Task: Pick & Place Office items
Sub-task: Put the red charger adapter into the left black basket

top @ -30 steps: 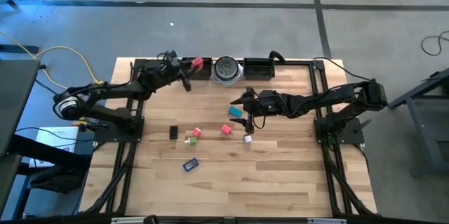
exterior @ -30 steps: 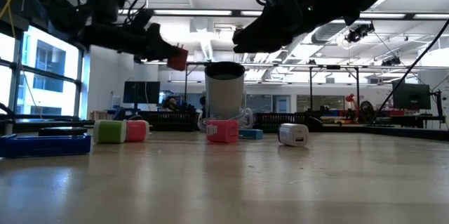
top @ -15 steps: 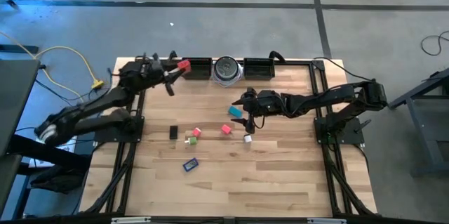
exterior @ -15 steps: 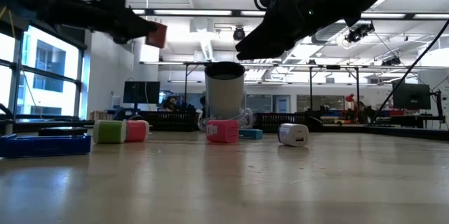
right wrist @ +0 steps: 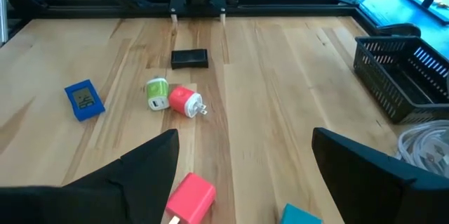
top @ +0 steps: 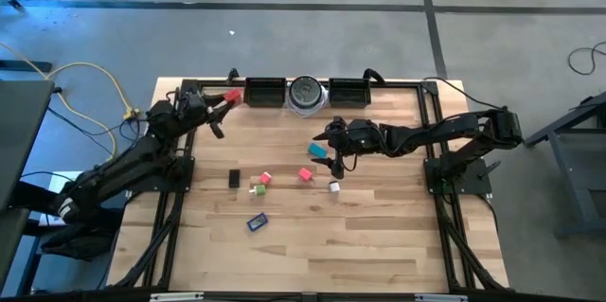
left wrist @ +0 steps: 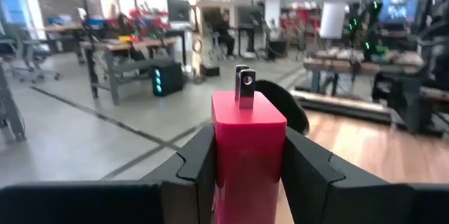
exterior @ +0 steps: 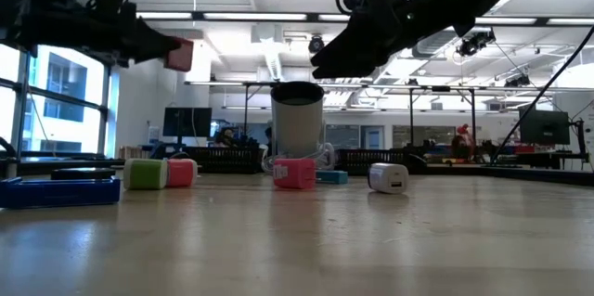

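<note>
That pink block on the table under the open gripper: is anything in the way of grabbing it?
Nothing visible blocks it. The right gripper hangs open above the pink block, with only air between. The teal block lies beside it, apart.

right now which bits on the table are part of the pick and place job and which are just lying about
Job items:
red block, clamped in the left gripper
teal block
pink block
white bit
green cube
black bar
blue flat piece

Lying about:
silver cylindrical container
black trays
</note>
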You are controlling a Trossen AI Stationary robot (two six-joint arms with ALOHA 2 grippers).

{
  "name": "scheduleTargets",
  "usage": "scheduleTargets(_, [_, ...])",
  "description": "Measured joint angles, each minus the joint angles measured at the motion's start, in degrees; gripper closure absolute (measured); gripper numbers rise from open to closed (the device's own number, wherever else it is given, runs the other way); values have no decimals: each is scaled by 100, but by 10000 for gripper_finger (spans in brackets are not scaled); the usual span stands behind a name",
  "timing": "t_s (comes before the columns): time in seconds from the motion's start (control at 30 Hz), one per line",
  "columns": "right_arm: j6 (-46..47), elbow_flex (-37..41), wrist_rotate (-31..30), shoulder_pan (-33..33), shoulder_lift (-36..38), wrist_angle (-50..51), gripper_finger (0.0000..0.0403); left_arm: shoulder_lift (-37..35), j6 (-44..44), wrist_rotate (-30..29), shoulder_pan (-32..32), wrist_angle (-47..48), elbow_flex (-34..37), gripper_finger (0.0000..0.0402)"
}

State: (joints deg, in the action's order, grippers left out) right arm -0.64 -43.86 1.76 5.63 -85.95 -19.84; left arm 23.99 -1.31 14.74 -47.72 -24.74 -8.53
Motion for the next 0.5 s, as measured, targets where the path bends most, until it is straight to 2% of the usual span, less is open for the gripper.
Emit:
scheduleTargets(0.27, [-4,0,0,2,0,-224,89,333,-176,-495,-57,-1122,530,285])
scheduleTargets(0.5, [-19,0,-4,2,-2,-316,89,1311,-174,-788,-57,-2082,544,285])
